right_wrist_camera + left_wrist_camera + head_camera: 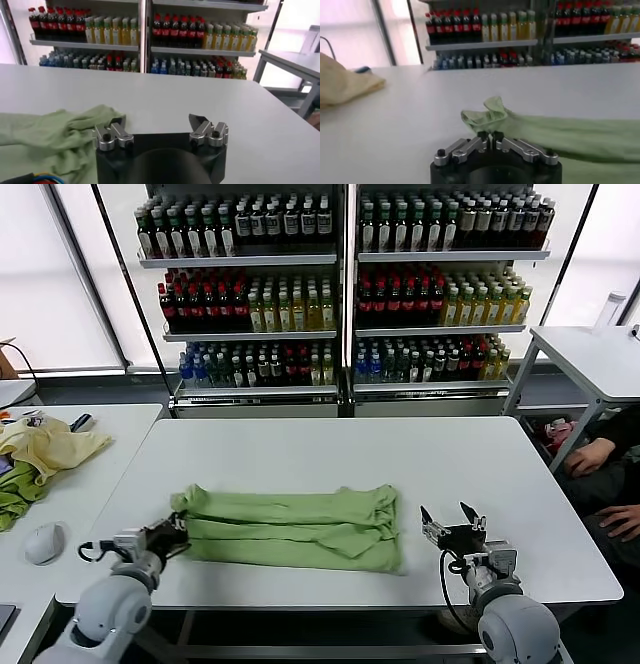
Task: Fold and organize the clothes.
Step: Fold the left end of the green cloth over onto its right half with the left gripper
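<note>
Light green and soft, the polo shirt (295, 529) lies folded into a long, rumpled band across the near part of the white table (330, 454). At its left end the left gripper (176, 535) has its jaws pinched together on a bunched fold of the fabric. Just beside the shirt's right end, the right gripper (452, 523) hovers with metal fingers (114, 136) spread wide, holding nothing.
</note>
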